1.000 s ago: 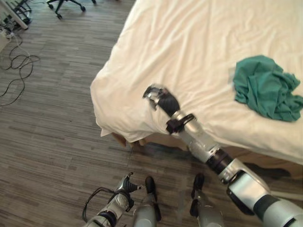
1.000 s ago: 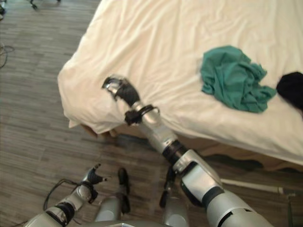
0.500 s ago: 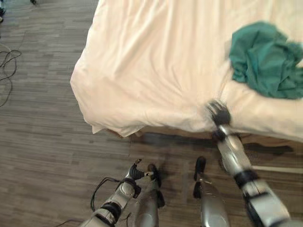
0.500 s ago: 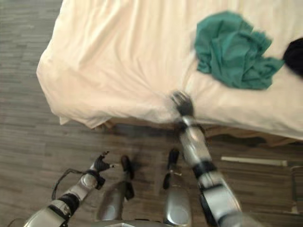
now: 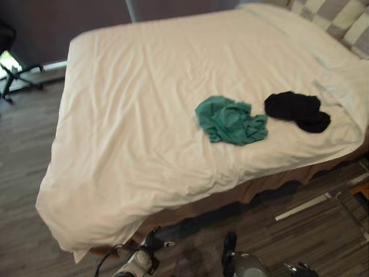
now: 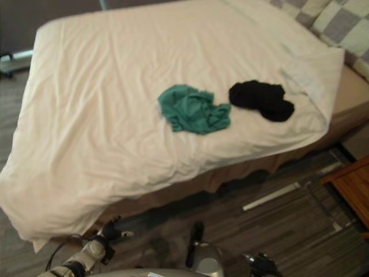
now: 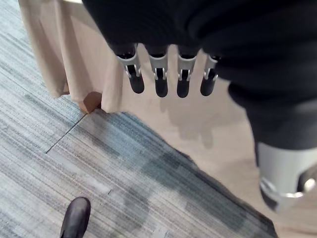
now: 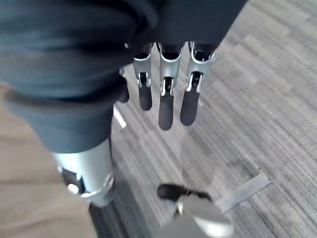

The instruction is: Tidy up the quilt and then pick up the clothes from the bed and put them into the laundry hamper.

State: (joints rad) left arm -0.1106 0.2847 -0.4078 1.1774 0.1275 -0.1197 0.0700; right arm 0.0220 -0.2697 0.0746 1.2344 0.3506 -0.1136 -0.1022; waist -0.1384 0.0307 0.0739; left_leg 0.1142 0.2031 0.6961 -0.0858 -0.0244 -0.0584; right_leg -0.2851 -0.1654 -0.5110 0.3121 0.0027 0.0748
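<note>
Both hands hung low by the floor, the left hand (image 7: 168, 74) and the right hand (image 8: 166, 94) each with fingers straight and holding nothing. The green shirt (image 5: 230, 120) and black garment (image 5: 297, 111) lay near each other on the quilt (image 5: 132, 127), well apart from either hand. I judged a one-handed grab at the shirt might drag the smoothed quilt. A second earlier the right hand was up on the quilt's near corner; it had since dropped away.

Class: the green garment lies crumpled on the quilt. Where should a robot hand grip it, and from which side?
Grip the green garment at its raised, bunched folds in the middle, coming from above. It probably offers no firm edge, being a loose heap on the quilt.
</note>
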